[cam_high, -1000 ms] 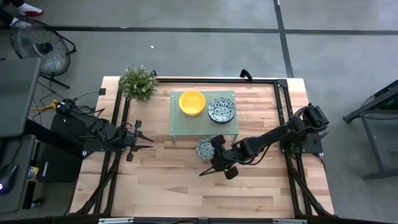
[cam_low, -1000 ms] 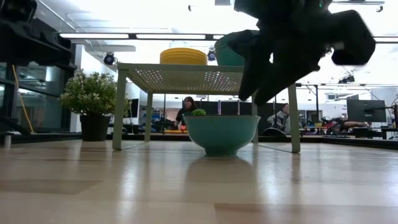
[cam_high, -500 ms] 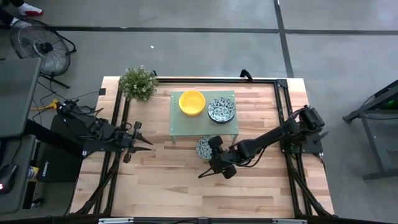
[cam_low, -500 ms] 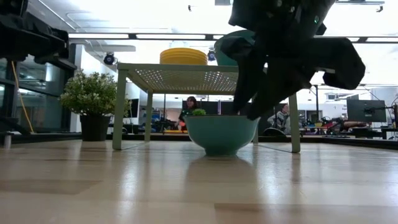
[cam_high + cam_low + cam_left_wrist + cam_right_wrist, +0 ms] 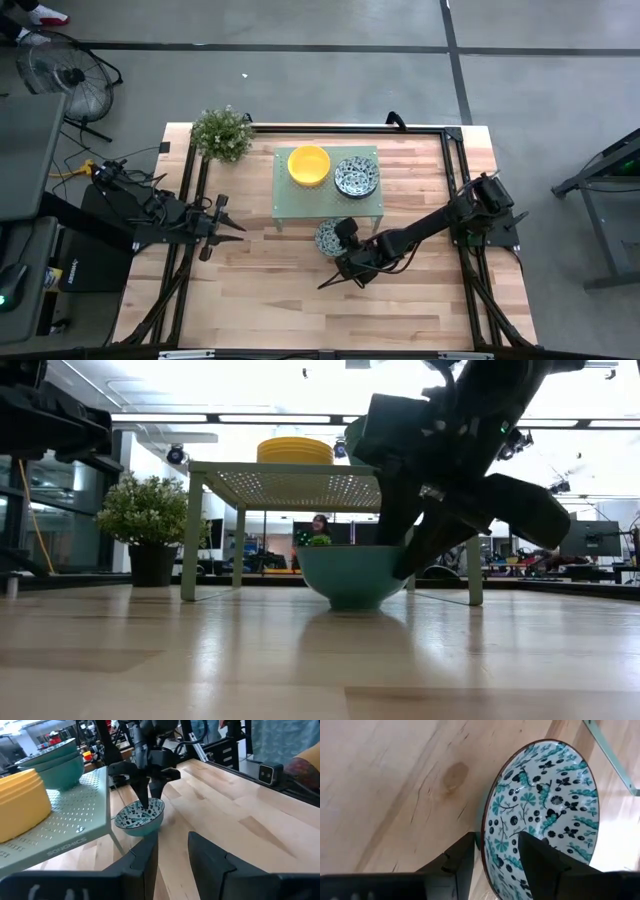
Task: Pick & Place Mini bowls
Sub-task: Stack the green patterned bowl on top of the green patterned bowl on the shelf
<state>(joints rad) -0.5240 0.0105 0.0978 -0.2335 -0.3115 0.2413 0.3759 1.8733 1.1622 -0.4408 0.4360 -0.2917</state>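
right gripper [image 5: 492, 851] parted astride patterned bowl [image 5: 545, 815] rim on table, left gripper [image 5: 172, 852] parted, idle

On the tabletop [image 5: 280, 290] a stand [image 5: 300, 205] sits toward the rear, carrying two bowl stacks [image 5: 309, 165] side by side. A plant [image 5: 222, 133] stands to its left. One bowl [image 5: 328, 237] lies just before the stand, the right claw [image 5: 342, 262] straddling its rim.

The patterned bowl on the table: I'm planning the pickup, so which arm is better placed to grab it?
Right. Its tool is open and straddles the rim of the patterned bowl, one finger inside, one outside. The left tool waits near the table's left edge, well away.
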